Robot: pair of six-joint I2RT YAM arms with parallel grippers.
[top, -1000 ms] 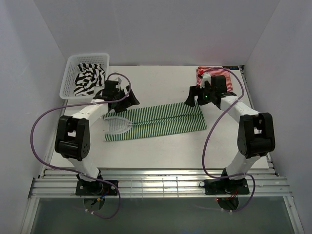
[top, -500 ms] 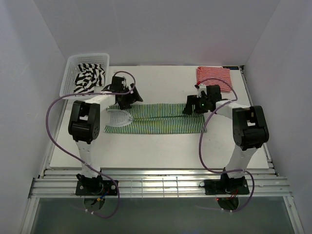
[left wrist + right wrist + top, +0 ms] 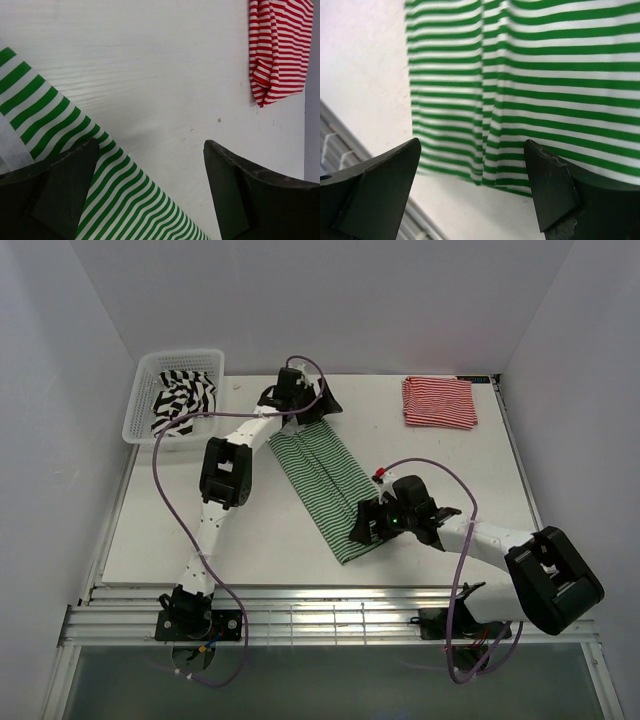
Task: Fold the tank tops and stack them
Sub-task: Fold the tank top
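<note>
- Top external view: we are locating the green-and-white tank top (image 3: pixel 322 480) on the table (image 3: pixel 200 530). It is lying flat as a long folded strip, with its long axis running diagonally from far left to near right.
- The left gripper (image 3: pixel 305 412) is sitting over the far end of the strip and the right gripper (image 3: pixel 368 525) over the near end, so each arm is nearer to its own end.
- The red-and-white tank top (image 3: pixel 438 402) is lying folded at the far right, well apart from both arms. The black-and-white tank top (image 3: pixel 183 400) is lying crumpled in the basket (image 3: pixel 145 375).
- Left wrist view: we are reading the left gripper (image 3: pixel 150 147) as wide apart and holding nothing. The green-and-white tank top (image 3: pixel 115 200) is running under the left-hand finger (image 3: pixel 60 195), and bare table is showing between the tips. The red-and-white tank top (image 3: pixel 280 45) is lying well beyond.
- Right wrist view: we are reading the right gripper (image 3: pixel 470 145) as wide apart and empty too. The green-and-white tank top (image 3: pixel 520 75) is lying straight ahead of the jaws, with its end hem nearest and its stripes crossing the gap.
- We are judging that the coming fold depends on each gripper pinching its own end across the strip's short width.
</note>
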